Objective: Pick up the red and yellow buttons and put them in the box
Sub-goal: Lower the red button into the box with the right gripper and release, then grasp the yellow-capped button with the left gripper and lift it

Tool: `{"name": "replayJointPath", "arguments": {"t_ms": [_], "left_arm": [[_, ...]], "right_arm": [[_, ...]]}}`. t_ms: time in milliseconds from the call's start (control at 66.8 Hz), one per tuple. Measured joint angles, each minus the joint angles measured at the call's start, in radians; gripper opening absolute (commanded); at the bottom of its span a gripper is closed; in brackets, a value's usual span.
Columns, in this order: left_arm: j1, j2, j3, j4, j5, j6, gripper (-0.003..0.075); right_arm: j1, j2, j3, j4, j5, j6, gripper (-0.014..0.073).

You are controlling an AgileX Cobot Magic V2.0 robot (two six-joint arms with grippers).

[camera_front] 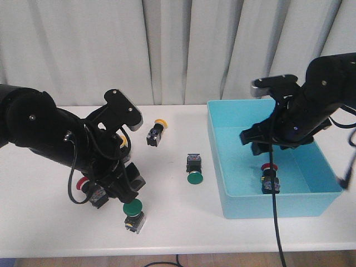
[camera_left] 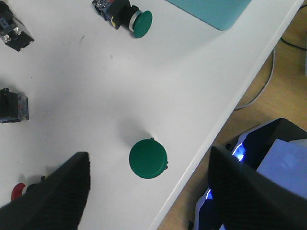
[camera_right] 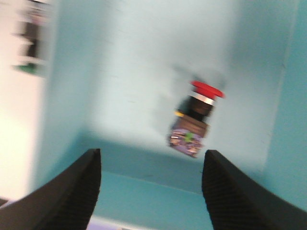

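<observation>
One red button (camera_front: pixel 269 178) lies inside the turquoise box (camera_front: pixel 278 204) near its front wall; in the right wrist view this red button (camera_right: pixel 196 119) is blurred. My right gripper (camera_front: pixel 257 142) (camera_right: pixel 151 191) hangs open and empty above it inside the box. Another red button (camera_front: pixel 84 184) lies on the table beside my left arm, just a sliver of the red cap (camera_left: pixel 17 190) in the left wrist view. A yellow button (camera_front: pixel 157 132) lies further back. My left gripper (camera_front: pixel 127 188) (camera_left: pixel 147 165) is open above a green button (camera_left: pixel 148 158), holding nothing.
A second green button (camera_front: pixel 194 169) (camera_left: pixel 129 17) lies mid-table, left of the box. A yellow cap (camera_front: pixel 123 140) peeks out behind my left arm. The green button (camera_front: pixel 133 214) under my left gripper stands close to the table's front edge (camera_left: pixel 192 177).
</observation>
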Motion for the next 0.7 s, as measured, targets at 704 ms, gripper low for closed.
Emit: {"name": "replayJointPath", "arguments": {"t_ms": [704], "left_arm": [[0.125,0.144,-0.042,0.066,-0.01,-0.085,0.0507]], "right_arm": [[0.319,-0.555,0.436,0.0,-0.254,-0.038,0.0456]]}}
